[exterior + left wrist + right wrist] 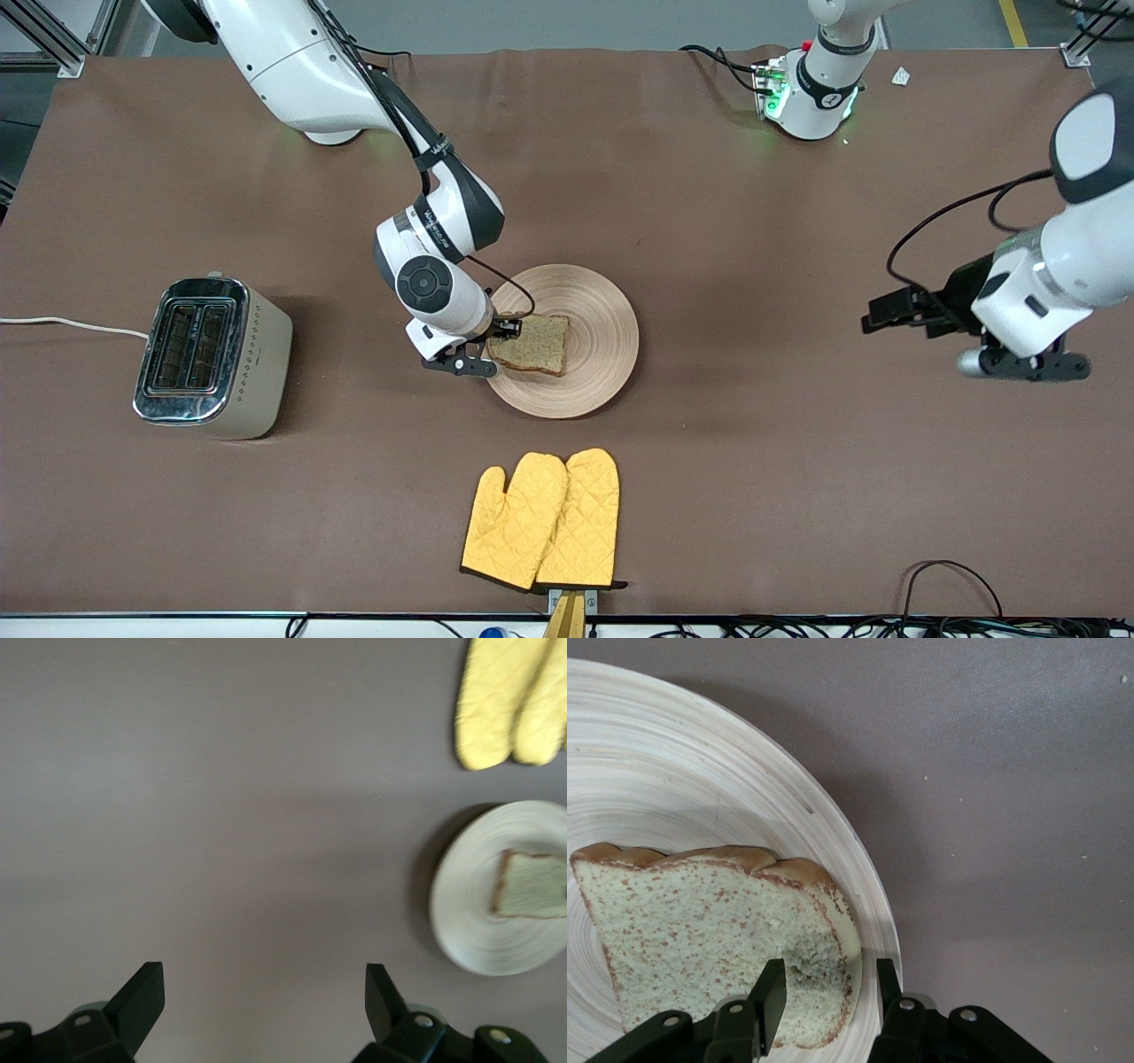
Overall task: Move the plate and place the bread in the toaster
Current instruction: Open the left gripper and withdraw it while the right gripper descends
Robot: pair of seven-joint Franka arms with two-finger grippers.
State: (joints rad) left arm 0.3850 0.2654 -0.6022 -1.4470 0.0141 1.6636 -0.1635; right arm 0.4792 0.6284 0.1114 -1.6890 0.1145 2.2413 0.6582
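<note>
The tan ringed plate lies mid-table with the speckled bread slice flat on it. My right gripper is down at the plate's edge toward the toaster. In the right wrist view its jaws straddle the corner of the bread: one finger rests on the crumb, the other stands just outside the crust over the plate. The toaster stands toward the right arm's end, slots up. My left gripper waits open and empty over bare table at the left arm's end.
Two yellow oven mitts lie nearer to the front camera than the plate, by the table's edge. The toaster's white cord runs off the table's end. The left wrist view shows the plate and mitts far off.
</note>
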